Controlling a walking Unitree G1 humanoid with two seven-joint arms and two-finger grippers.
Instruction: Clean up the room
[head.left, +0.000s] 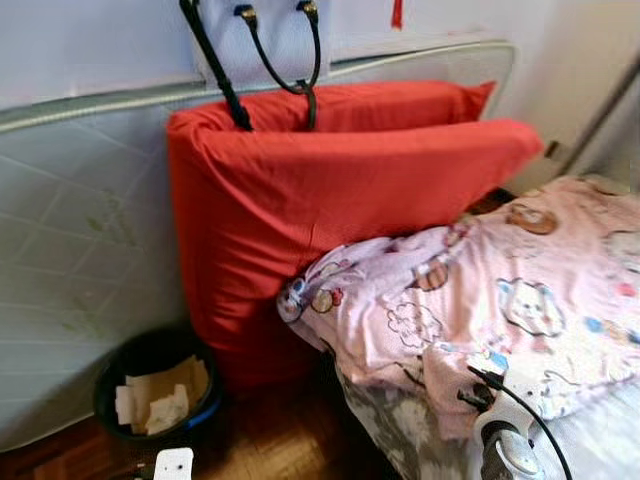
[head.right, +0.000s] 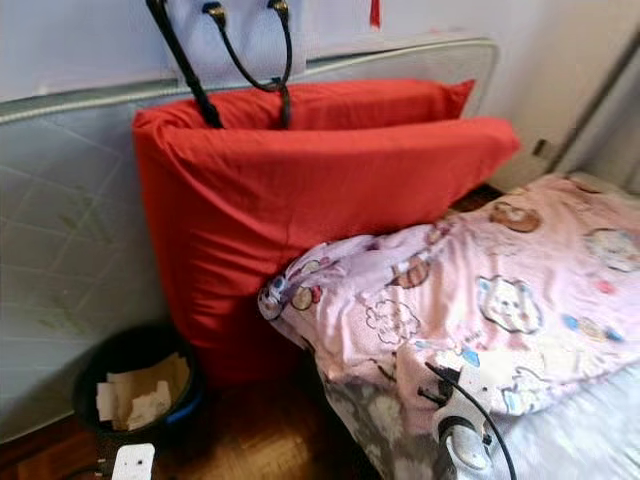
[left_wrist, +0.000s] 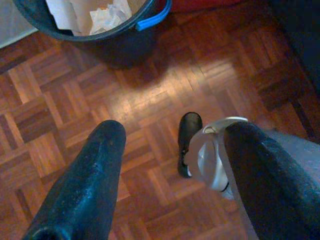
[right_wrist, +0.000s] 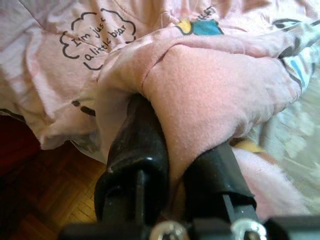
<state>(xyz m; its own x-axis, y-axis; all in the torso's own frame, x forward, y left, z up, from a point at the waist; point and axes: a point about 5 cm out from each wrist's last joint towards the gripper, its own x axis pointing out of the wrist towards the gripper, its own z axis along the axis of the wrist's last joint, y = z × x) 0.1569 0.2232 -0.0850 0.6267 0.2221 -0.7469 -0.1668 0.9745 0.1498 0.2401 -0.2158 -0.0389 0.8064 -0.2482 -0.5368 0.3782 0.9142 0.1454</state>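
My right end effector (right_wrist: 172, 165) is clenched on a thick fold of the pink blanket (head.left: 520, 300), at the blanket's near edge where it hangs over the side of the bed (head.left: 590, 440). The rest of the blanket lies rumpled across the bed, its far corner pressed against the big red cushion (head.left: 330, 190) that leans on the upright mattress (head.left: 80, 250).

My left end effector (left_wrist: 165, 185) hangs released and holding nothing above the wooden floor (left_wrist: 150, 100), near the dark bin (left_wrist: 115, 30) of paper scraps that stands at the foot of the red cushion.

The pinch takes a bunched fold, not a clean edge, so I judge it may slide out if I pull hard. A long drag could also snag the blanket on the red cushion and tip it toward the bin. If the slack drops off the bed, it may sweep the floor or catch on my own cable (head.left: 520, 400).
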